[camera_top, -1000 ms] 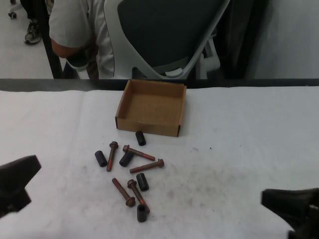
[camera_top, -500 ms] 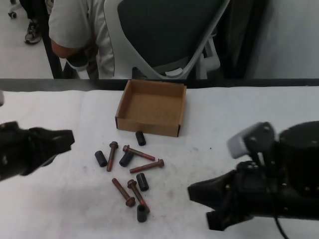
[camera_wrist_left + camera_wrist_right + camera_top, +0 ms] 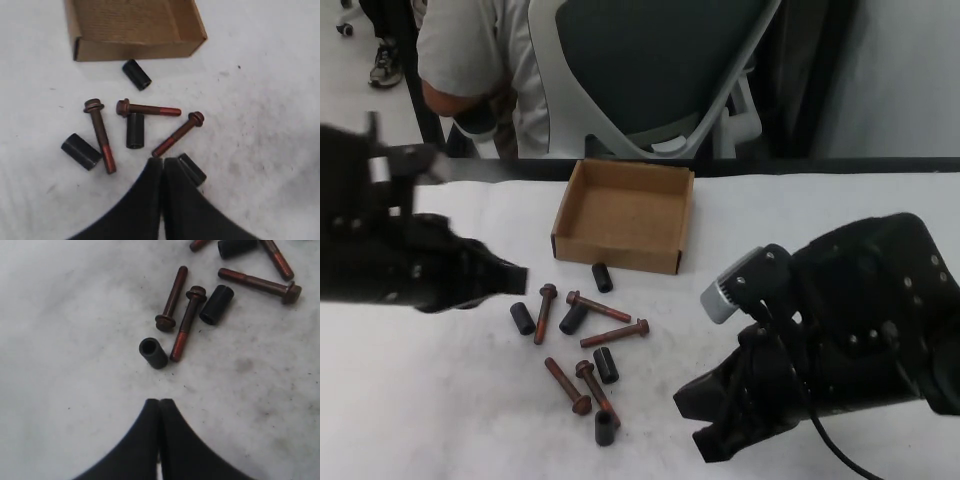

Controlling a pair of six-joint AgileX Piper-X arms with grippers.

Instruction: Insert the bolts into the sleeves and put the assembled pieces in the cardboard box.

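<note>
Black and pressed together on nothing, the left gripper (image 3: pixel 162 161) and right gripper (image 3: pixel 159 402) have swung in from the bench's near corners toward bolts (image 3: pixel 599 306) and sleeves (image 3: pixel 606 364) lying mid-bench before the empty cardboard box (image 3: pixel 615 255), so no pairing has begun

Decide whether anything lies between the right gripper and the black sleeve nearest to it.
Nothing visible does: bare cloth separates the right gripper from the sleeve. A bolt lies beside the sleeve, off that line.
</note>
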